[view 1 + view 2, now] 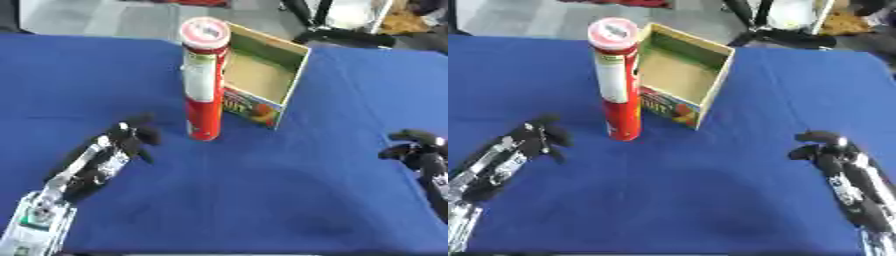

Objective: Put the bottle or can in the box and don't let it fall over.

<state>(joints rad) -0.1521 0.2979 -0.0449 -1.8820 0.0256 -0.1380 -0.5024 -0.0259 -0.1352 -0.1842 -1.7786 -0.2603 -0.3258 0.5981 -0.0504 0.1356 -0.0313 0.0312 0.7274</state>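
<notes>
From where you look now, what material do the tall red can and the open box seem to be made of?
The can looks like a cardboard tube with a glossy printed wrap, red and white; its pale lid is probably plastic. The box looks like thin matte cardboard: plain brown inside, colourful print on its front wall.

The can (203, 80) is a tall, slim red tube with a pale label panel down its upper side and a pinkish-white round lid. It stands upright on the blue cloth, outside the box (677, 75), just beside the box's near left corner. The box is an open cardboard carton, plain brown inside with a green inner wall, fruit print on its front, its opening facing up, nothing inside
</notes>
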